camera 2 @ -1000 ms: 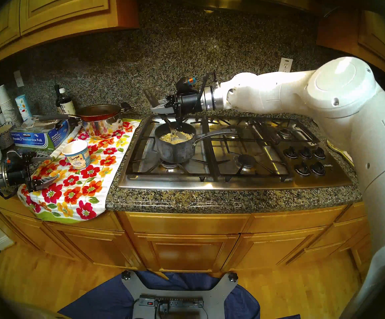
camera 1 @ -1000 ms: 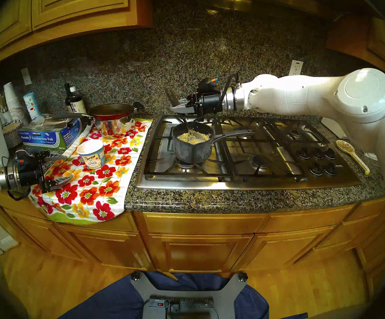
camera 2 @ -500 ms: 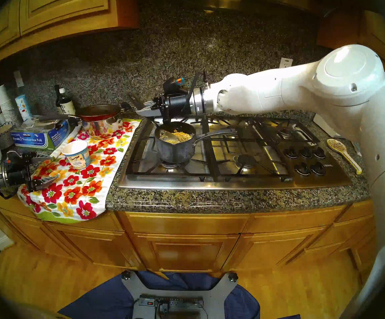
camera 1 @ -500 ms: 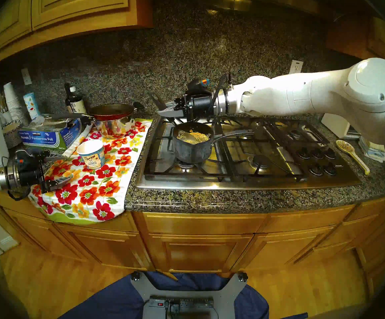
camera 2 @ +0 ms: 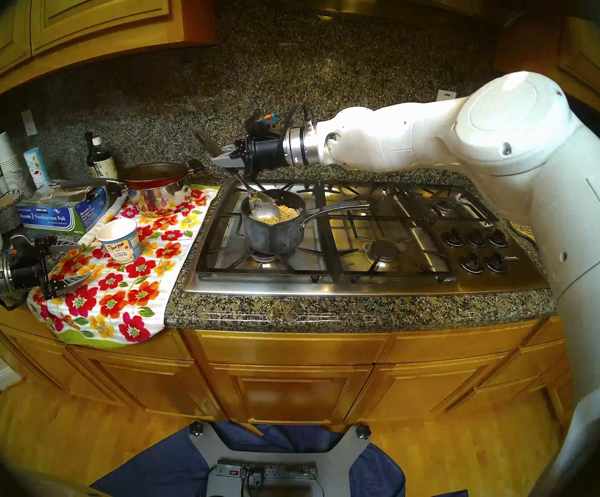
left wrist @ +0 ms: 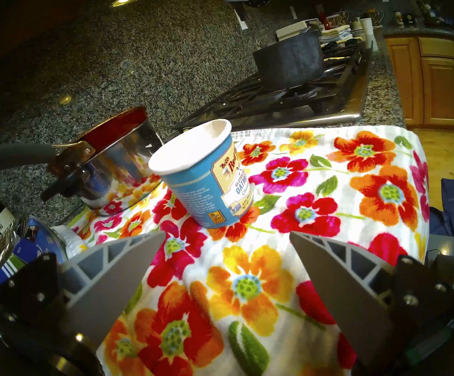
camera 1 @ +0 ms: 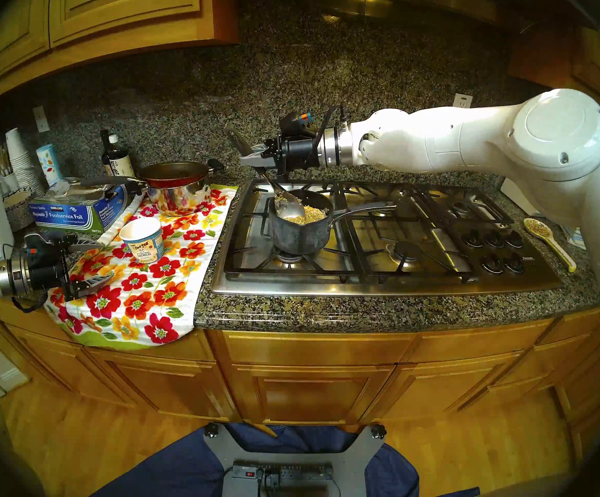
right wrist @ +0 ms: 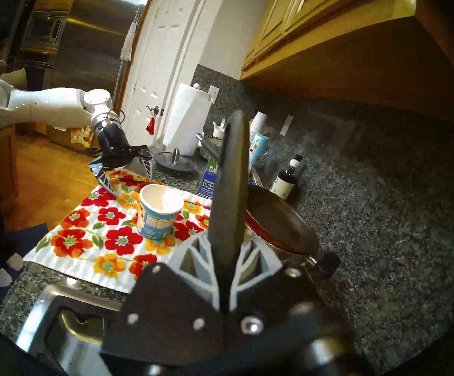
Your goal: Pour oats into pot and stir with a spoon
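Both grippers set: right gripper clamps spoon w/ oats; left gripper wide, empty. Spoon rides high, flakes could spill over saucepan rim.

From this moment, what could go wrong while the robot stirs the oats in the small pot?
1. The spoon bowl sits high at the left rim of the pot with oats on it; flakes may spill onto the stove.
2. The right tool holds only the black handle, so the spoon could twist.
3. Nothing steadies the pot; the left tool is open, far away.
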